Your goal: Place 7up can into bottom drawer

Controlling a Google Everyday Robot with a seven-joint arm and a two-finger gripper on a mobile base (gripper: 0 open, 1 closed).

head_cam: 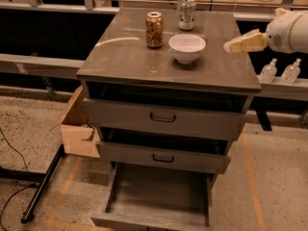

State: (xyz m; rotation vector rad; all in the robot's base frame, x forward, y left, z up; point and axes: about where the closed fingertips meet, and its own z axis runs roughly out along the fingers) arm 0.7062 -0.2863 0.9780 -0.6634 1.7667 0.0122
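Note:
The 7up can (187,14), silver-white with green markings, stands upright at the back of the cabinet top (125,57). The bottom drawer (159,196) is pulled out and I see nothing inside it. My gripper (231,45) reaches in from the right, above the cabinet top's right edge, to the right of the white bowl (186,47) and well short of the can. It holds nothing.
A brown-gold speckled can (154,29) stands left of the bowl. The two upper drawers (163,121) with dark handles are slightly out. A cardboard box (79,126) sits on the floor at the left. Two small bottles (280,71) stand on a ledge at the right.

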